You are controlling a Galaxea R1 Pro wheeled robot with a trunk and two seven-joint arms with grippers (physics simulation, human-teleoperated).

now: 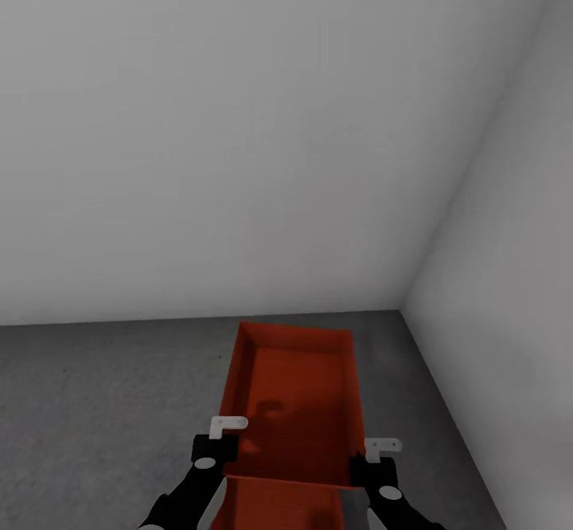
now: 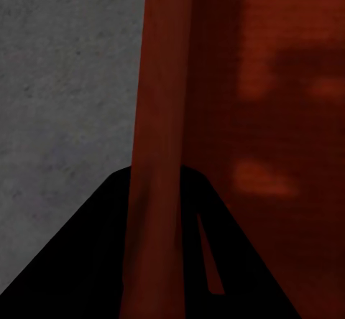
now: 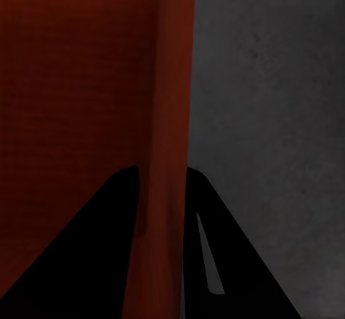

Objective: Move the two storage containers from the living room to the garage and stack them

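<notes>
Both tools grip the upper orange-red container (image 1: 306, 403) — left tool (image 1: 216, 452) pinched on its left wall, right tool (image 1: 374, 470) on the right wall. Second container (image 1: 278, 506) sits just under it, nr the corner of white walls (image 1: 239, 132), over grey concrete floor (image 1: 103, 403).

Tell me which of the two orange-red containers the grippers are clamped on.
The farther storage container, the one seen whole: the left gripper pinches its left wall and the right gripper its right wall. The nearer container is cut off by the picture's bottom edge.
</notes>
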